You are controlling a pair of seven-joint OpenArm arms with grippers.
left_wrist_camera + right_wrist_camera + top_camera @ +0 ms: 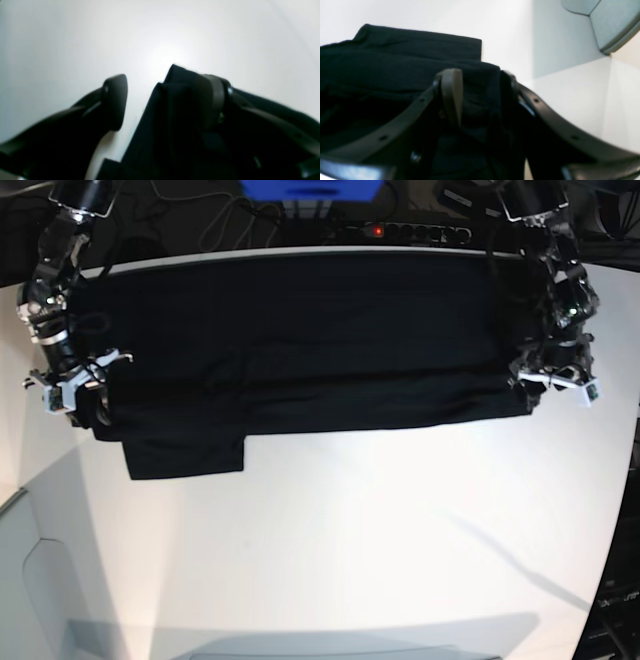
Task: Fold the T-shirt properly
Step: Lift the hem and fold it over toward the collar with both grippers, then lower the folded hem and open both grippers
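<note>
The black T-shirt (pixel 300 340) lies in a long folded band across the far part of the white table (pixel 350 530), with a sleeve (pixel 185 455) sticking out toward the front on the left. My left gripper (pixel 162 100) is open over the shirt's right end (pixel 172 120); bare table shows between one finger (pixel 115 100) and the cloth. It also shows in the base view (pixel 535 388). My right gripper (pixel 481 92) is at the shirt's left edge (pixel 85 402), its fingers (pixel 452 95) part open around bunched black cloth (pixel 480 100). Label and print are hidden.
A power strip (pixel 400 230) with a red light, a blue object (pixel 310 188) and cables lie behind the table's far edge. A grey panel (pixel 610 22) stands beyond the table in the right wrist view. The table's curved edge (pixel 625 480) runs along the right.
</note>
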